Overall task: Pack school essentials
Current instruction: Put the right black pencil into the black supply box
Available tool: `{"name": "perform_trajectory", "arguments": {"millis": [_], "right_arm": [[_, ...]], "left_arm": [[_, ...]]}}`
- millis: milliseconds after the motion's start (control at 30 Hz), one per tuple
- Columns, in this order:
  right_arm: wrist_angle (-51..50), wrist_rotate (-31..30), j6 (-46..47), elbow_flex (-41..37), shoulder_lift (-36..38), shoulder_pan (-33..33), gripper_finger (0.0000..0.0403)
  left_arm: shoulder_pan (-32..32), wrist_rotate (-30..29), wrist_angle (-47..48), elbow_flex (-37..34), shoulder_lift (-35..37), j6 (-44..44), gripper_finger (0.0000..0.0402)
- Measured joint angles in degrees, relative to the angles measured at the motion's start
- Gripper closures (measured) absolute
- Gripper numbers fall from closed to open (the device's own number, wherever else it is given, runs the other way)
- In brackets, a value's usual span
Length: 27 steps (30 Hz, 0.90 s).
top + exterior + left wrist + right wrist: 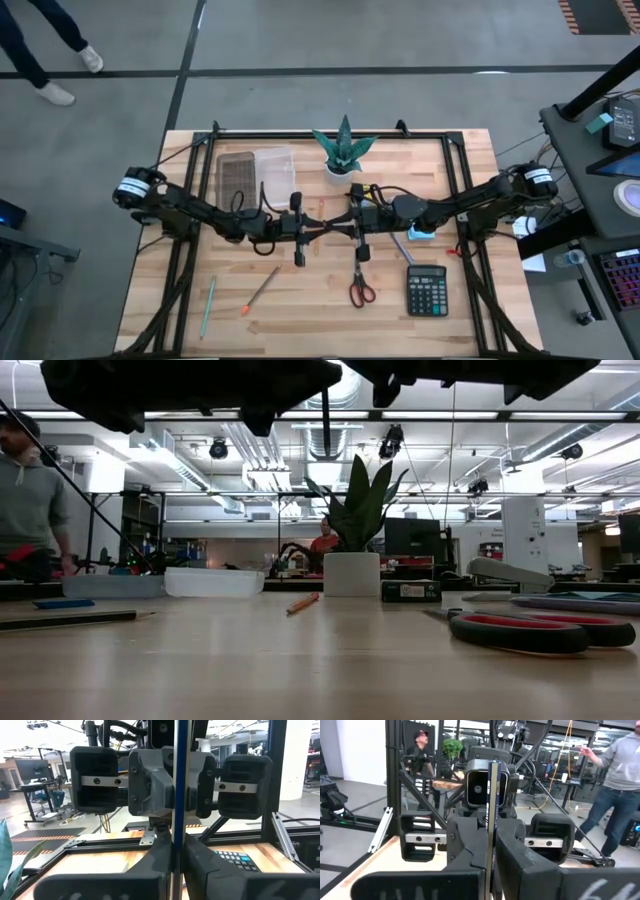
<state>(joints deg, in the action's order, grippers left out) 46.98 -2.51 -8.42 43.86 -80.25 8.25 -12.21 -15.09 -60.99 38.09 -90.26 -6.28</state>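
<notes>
A thin blue pencil (pixel 178 750) (pixel 492 785) stands upright in the air above the table's middle, between both grippers. My left gripper (pixel 172 845) (pixel 318 228) and my right gripper (pixel 490 845) (pixel 338 226) meet tip to tip, each shut on it. Red-handled scissors (pixel 361 290) (pixel 540 630), an orange pencil (pixel 260 290) (pixel 302 603), a green pencil (pixel 207 305) and a light-blue sticky pad (pixel 421 235) lie flat on the table. The crayon box is partly in view. My left gripper pinches the pencil's shaft (pixel 176 832) between its two fingers, coming level from the table's left, fingers across the pencil. The pencil is upright and lifted clear. My right gripper pinches the same shaft (pixel 491 815) between its two fingers, coming level from the table's right and facing the left gripper. Its fingers lie across the upright pencil.
A clear container (pixel 255 170) and a potted spiky plant (pixel 344 150) stand near the far edge. A calculator (pixel 427 290) lies right of the scissors. Black frame rails run along the table's sides. People stand in the room behind.
</notes>
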Motion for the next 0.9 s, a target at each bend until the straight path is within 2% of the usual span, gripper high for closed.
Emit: {"name": "perform_trajectory", "arguments": {"millis": [133,233,400,500,633,767,900], "right_arm": [[-0.02,-0.12,0.90,0.00,0.02,-0.02,0.0338],[-2.50,-0.51,0.85,0.00,1.46,-0.08,0.0295],[-15.68,-5.36,1.75,0.00,8.92,-0.69,0.0237],[-25.96,-9.04,3.42,0.00,14.18,-0.82,0.0216],[-39.66,-12.82,5.71,0.00,20.77,-0.78,0.0205],[-51.76,-15.51,8.15,-0.04,26.38,-0.78,0.0207],[-60.52,-15.60,10.54,-0.02,29.95,-0.76,0.0213]], "left_arm": [[0.15,-0.08,0.09,0.00,0.03,0.30,0.0396],[0.32,-2.41,0.95,-0.02,0.21,1.69,0.0396],[1.66,-9.25,11.04,0.09,3.25,6.63,0.0397],[3.53,-11.81,20.26,0.87,6.52,11.72,0.0398],[7.95,-17.18,37.69,2.37,12.12,23.11,0.0398],[14.49,-18.16,60.27,6.77,15.73,36.37,0.0399],[21.58,-17.98,82.01,13.24,15.99,48.68,0.0399]]}}
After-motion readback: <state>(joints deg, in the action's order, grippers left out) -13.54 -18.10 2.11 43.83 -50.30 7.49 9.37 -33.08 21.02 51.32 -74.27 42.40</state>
